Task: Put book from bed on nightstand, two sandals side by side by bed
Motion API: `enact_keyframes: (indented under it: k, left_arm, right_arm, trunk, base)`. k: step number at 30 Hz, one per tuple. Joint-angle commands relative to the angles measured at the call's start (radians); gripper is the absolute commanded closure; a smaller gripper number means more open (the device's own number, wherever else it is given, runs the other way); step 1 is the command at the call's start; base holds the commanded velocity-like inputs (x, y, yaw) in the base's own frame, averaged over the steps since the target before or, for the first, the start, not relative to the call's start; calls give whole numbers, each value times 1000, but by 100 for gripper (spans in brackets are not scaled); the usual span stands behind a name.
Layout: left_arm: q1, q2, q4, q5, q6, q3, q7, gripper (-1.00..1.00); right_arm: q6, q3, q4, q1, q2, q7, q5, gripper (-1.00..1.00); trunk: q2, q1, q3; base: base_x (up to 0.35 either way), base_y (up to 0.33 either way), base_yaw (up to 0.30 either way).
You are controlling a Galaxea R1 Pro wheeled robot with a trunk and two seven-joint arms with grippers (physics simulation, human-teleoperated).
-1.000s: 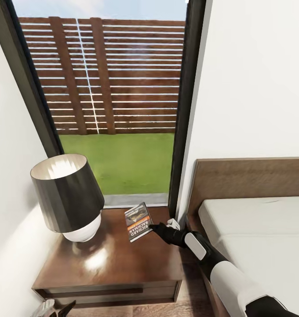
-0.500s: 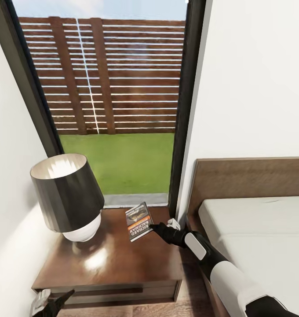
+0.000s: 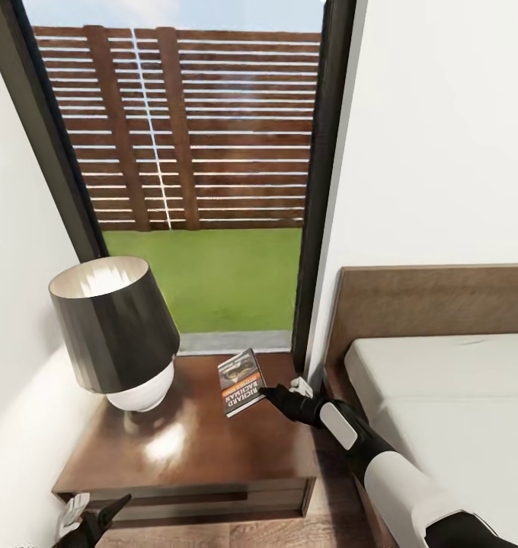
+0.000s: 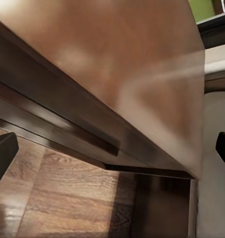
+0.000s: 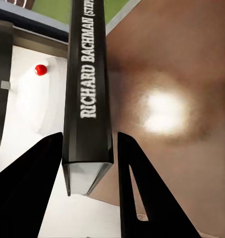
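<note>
Right end effector (image 3: 268, 393) has its two dark fingers astride the near end of the book (image 3: 240, 383), which stands tilted over the nightstand (image 3: 198, 449) surface, spine along the fingers and pointing toward the window. Whether the pads actually pinch it I cannot tell; in the right wrist view, gaps show either side of the spine (image 5: 87, 89). That view also reads "RICHARD BACHMAN" clearly. Left end effector (image 3: 87, 519) hangs released, low by the nightstand's front corner, well apart from the book.
</note>
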Motion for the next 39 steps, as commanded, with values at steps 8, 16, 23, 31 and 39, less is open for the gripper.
enact_keyframes:
  k: [8, 16, 23, 31, 39]
  left_arm:
    - [-1, 1, -2, 12, 12, -5, -5, -100]
    - [-1, 3, -2, 12, 12, -4, -5, -100]
    - [-1, 7, -2, 12, 12, -4, -5, -100]
    - [-1, 7, -2, 12, 12, -4, -5, -100]
    - [-1, 7, -2, 12, 12, -4, -5, -100]
  right_arm:
    - [3, 2, 0, -1, 0, -3, -4, 100]
    - [3, 2, -1, -1, 0, -68, -6, 100]
    - [3, 2, -1, -1, 0, -92, -9, 100]
    - [-1, 2, -2, -1, 0, -96, -10, 100]
    - [-2, 2, -2, -1, 0, -97, -10, 100]
  trunk:
    - [-57, 31, -26]
    - [-113, 61, -51]
    - [-162, 88, -73]
    - [-218, 119, -98]
    - [-274, 149, -123]
  base:
    - [0, 0, 0]
    - [0, 0, 0]
    - [0, 0, 0]
    - [0, 0, 0]
    - [0, 0, 0]
